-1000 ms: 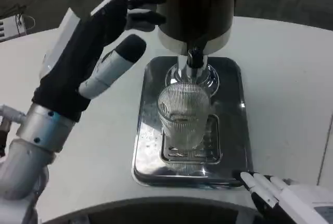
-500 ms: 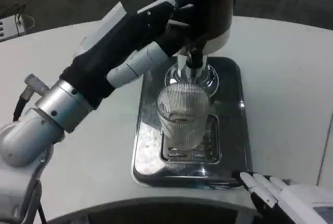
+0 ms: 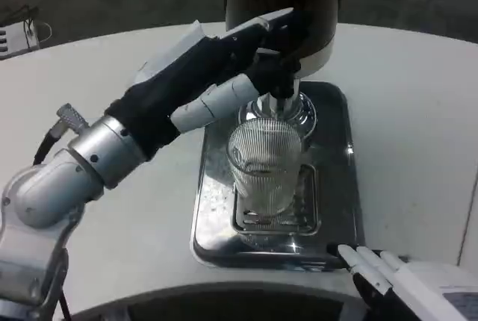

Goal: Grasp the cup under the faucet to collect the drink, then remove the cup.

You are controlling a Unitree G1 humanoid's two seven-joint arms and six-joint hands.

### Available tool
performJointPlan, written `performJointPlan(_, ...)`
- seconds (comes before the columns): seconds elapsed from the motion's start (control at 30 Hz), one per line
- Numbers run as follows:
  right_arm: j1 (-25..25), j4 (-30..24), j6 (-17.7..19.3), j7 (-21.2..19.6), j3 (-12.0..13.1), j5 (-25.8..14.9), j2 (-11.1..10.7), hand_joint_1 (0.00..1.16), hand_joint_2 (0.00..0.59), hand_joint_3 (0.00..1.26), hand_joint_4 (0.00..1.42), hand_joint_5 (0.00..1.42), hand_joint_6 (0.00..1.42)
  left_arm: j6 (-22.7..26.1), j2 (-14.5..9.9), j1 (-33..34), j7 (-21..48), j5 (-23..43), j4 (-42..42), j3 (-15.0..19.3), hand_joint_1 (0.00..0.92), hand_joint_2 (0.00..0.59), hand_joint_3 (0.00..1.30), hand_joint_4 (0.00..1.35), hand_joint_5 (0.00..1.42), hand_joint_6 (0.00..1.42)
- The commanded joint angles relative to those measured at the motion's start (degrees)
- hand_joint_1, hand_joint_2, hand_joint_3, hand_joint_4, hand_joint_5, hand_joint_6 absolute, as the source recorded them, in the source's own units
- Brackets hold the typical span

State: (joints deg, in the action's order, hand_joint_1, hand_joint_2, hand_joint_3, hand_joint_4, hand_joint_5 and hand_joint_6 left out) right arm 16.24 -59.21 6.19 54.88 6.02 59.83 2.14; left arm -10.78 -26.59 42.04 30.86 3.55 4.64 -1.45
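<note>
Cup (image 3: 263, 168): upright on tray (image 3: 334, 187), frame centre, under faucet (image 3: 279, 86).
Left robot hand (image 3: 224, 63): at faucet; grip unclear.
Right robot hand (image 3: 407, 284): lower right, fingers apart, empty.

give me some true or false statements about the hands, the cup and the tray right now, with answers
1. The cup stands upright on the metal tray below the dispenser. True.
2. The left hand grips the cup. False: it is up at the faucet, above the cup, and does not touch the cup.
3. The right hand is low at the near edge of the table, by the tray's near right corner. True.
4. The cup lies tipped on its side. False: it stands upright on the drip grate.
5. The right hand holds the cup. False: it holds nothing and is clear of the cup.
</note>
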Motion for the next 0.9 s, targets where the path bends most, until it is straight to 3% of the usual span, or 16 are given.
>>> performJointPlan(0.03,0.71,-0.79,-0.61,0.13,-0.18,-0.23,-0.31,0.61,0.443,0.00,0.00,0.00,0.00,-0.71,-0.63,0.89,2.62,-1.86,1.43,-2.26,0.000,0.067,0.15,0.12,0.27,0.31)
performJointPlan(0.63,1.58,-0.79,-1.77,-0.33,-0.71,-0.61,-0.08,0.60,0.448,0.00,0.00,0.00,0.00,-8.98,-4.38,1.83,2.95,-10.80,1.38,-5.80,0.000,0.069,0.16,0.13,0.26,0.31)
performJointPlan(0.9,1.09,-0.79,-5.37,-0.09,-0.46,-2.39,0.32,0.59,0.447,0.01,0.00,0.00,0.00,-11.31,-5.66,2.85,2.88,-13.81,2.04,-7.20,0.000,0.071,0.17,0.14,0.26,0.31)
